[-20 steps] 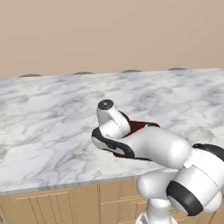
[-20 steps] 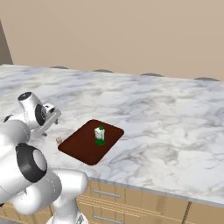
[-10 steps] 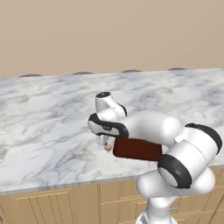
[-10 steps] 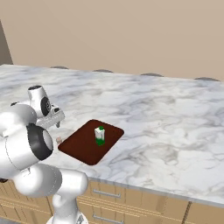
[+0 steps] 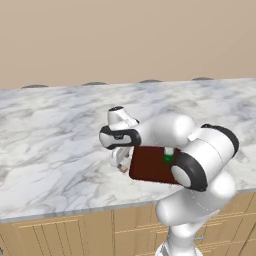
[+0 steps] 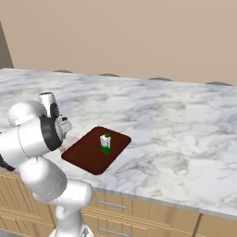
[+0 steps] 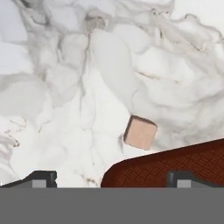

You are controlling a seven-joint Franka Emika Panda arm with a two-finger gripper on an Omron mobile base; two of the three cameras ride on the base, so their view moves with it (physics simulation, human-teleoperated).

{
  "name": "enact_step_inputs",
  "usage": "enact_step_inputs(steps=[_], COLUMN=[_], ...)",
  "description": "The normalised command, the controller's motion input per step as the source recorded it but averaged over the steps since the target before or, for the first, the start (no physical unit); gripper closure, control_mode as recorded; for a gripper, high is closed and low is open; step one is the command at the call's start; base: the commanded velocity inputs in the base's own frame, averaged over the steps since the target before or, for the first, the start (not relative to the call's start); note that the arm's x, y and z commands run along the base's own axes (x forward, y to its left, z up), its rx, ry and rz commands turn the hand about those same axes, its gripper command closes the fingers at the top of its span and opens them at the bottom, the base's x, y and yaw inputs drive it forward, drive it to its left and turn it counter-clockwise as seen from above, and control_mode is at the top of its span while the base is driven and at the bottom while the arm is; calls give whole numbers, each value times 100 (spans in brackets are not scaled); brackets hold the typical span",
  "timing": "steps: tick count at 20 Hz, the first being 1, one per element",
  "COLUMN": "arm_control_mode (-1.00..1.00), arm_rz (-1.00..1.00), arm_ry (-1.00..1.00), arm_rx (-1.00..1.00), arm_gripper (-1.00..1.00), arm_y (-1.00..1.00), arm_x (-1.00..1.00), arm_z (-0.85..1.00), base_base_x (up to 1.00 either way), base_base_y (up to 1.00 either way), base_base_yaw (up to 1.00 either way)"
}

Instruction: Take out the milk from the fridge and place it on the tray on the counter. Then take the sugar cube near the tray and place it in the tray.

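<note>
The hand (image 5: 121, 159) hangs low over the marble bench (image 5: 50, 145), just off the left end of the tray (image 5: 150, 165), pointing down. In the hand view its two dark fingertips (image 7: 40, 178) stand wide apart with nothing between them, one over bare marble and the other over the tray's corner (image 7: 175, 168). The sugar cube (image 7: 140, 132) lies on the bench just beside the tray's rounded edge, apart from both fingertips; from the left base view it peeks out as a small beige speck (image 5: 123, 169) under the hand. The milk (image 6: 106, 143) stands upright inside the tray (image 6: 83, 155), toward its far side, well right of the hand.
</note>
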Motion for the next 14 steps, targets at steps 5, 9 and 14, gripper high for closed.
enact_step_inputs(steps=[5, 9, 14], arm_control_mode=[-100, -100, -100], arm_rz=[0, 0, 0], arm_ry=[4, 0, 0], arm_rx=[2, 0, 0], arm_gripper=[-100, -100, -100], arm_y=[0, 0, 0], arm_x=[27, 26, 8], arm_z=[-22, -23, -27], base_base_x=[0, 0, 0], base_base_y=[0, 0, 0], base_base_yaw=[0, 0, 0])
